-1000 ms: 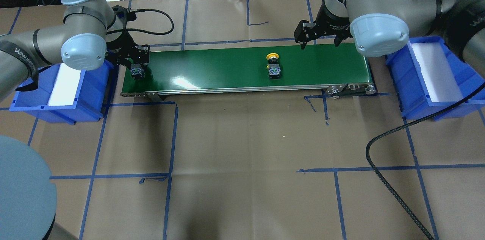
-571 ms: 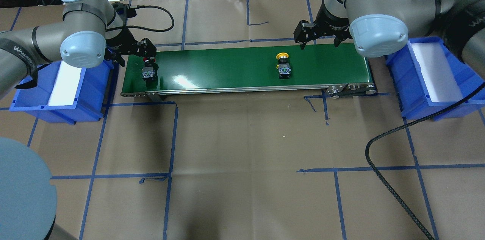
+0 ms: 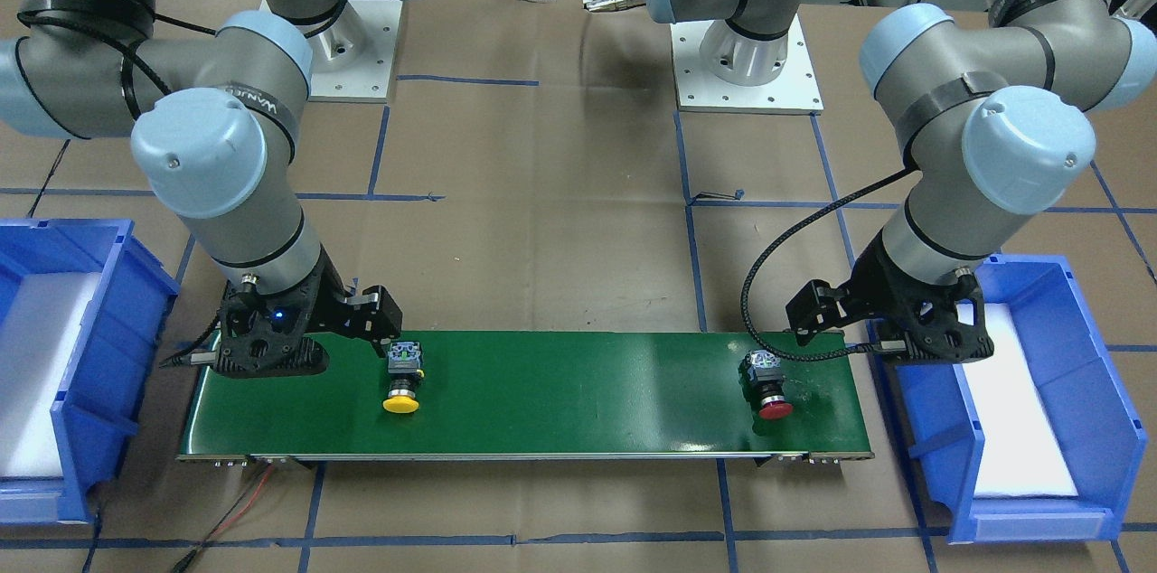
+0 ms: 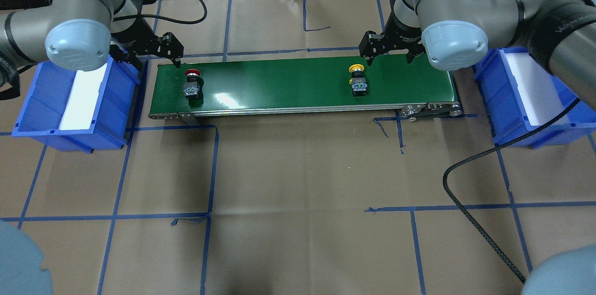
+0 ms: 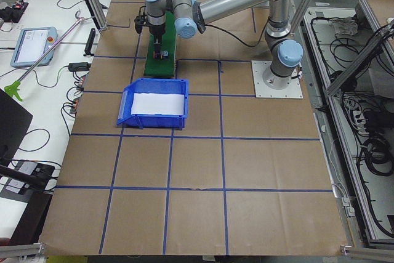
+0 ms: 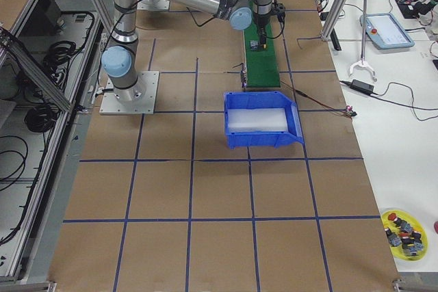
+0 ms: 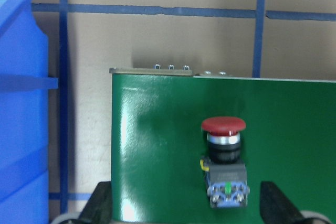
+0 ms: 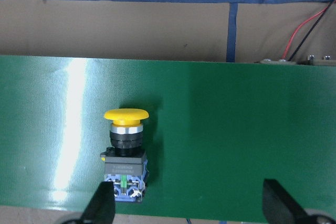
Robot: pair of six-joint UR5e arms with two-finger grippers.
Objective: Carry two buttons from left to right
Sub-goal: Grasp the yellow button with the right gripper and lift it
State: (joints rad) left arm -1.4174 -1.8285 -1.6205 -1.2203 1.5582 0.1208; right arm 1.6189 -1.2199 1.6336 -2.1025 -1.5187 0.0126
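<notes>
Overhead first. The green belt runs along the far edge of the bench. Both buttons lie on their sides on it, caps pointing at that far edge. The red button is near the belt's left end and the yellow button is right of its middle, well apart. The left bin stands off the belt's left end by the bench's left edge. The right bin stands off the other end.

From up here the left gripper hangs over the belt's far left corner. The red button lies just beside it, toward the near edge, and nothing touches it. The right gripper hangs over the belt's far edge, with the yellow button just off the finger nearer the belt's middle, also apart.

The wrist cameras show me the jaws properly. On the left wrist the fingertips are spread wide and hold nothing. The red button lies between their lines, closer to one finger. The right wrist shows the same spread, empty fingertips, with the yellow button close to one of them.

The front-facing camera adds the grey contact blocks, which face the robot's bases. Both side cameras are too far away to show me the fingers.
</notes>
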